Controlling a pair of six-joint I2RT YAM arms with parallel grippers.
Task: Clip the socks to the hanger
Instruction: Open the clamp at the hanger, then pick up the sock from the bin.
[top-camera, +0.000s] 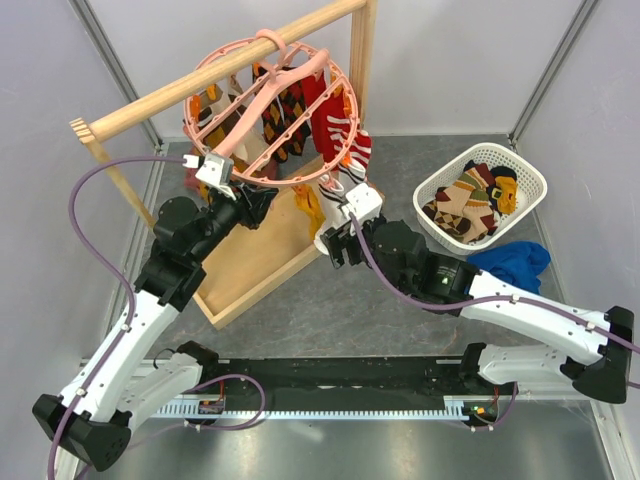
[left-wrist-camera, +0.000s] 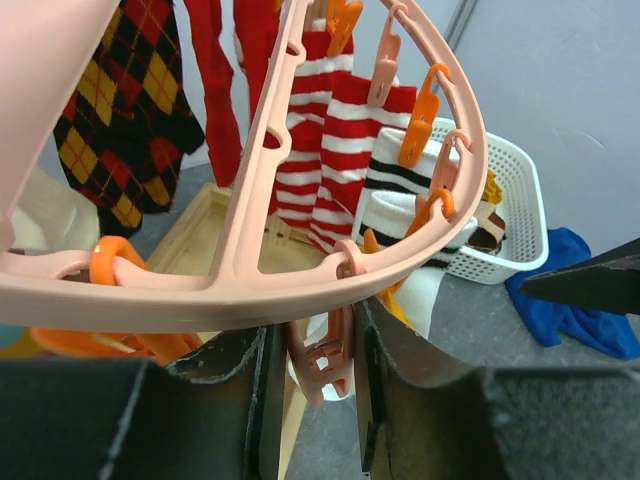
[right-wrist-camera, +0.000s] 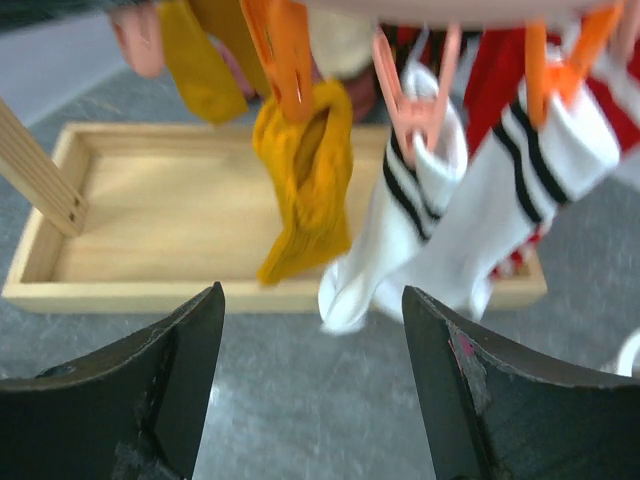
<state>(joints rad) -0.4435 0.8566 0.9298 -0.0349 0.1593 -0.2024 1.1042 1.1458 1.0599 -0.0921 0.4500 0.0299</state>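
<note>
The salmon-pink round hanger (top-camera: 270, 105) hangs by its hook from the wooden rail (top-camera: 200, 85). Several socks are clipped on it: argyle (top-camera: 285, 105), red-and-white striped (top-camera: 335, 120), a mustard sock (right-wrist-camera: 305, 180) and white black-striped socks (right-wrist-camera: 440, 220). More socks (top-camera: 470, 200) lie in the white basket. My left gripper (top-camera: 265, 198) is at the ring's near edge (left-wrist-camera: 250, 290), its jaws closed on a dangling pink clip (left-wrist-camera: 325, 350). My right gripper (top-camera: 330, 243) is open and empty, low in front of the hanging mustard and white socks (right-wrist-camera: 312, 295).
The white basket (top-camera: 480, 150) stands at the right with a plain blue cloth (top-camera: 515, 262) beside it. The rail's wooden base tray (top-camera: 260, 250) lies under the hanger. Grey enclosure walls stand on both sides.
</note>
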